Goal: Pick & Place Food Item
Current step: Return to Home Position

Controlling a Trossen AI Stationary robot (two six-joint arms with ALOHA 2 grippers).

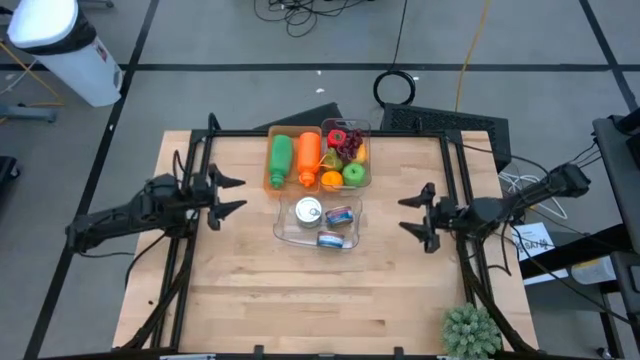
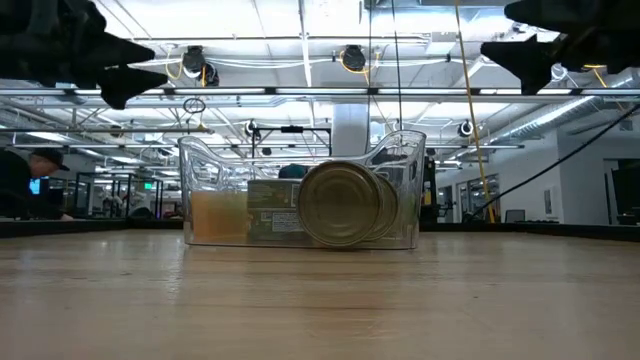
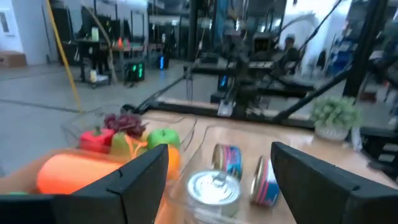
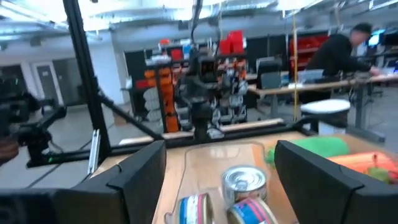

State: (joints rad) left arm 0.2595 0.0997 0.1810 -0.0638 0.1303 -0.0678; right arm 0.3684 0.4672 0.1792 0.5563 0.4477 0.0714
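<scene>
Smooth plank wooden table (image 1: 250,290), workshop behind. Green bottle (image 1: 280,158) and orange bottle (image 1: 308,155), rounded plastic, are laid side by side in the orange bin (image 1: 268,182) at 12 o'clock. Placing is judged done, with only homing left. Shiny metal cans (image 1: 309,210) are held in a clear tray (image 1: 290,232) at centre, glossy fruit (image 1: 345,145) at 1 o'clock. Left gripper (image 1: 240,195) at 9 o'clock and right gripper (image 1: 405,215) at 3 o'clock are spread wide, empty.

1 camera looks straight down, 1 level across the table (image 1: 250,290), 2 from wrists; all see the clear bin (image 1: 289,233).
</scene>
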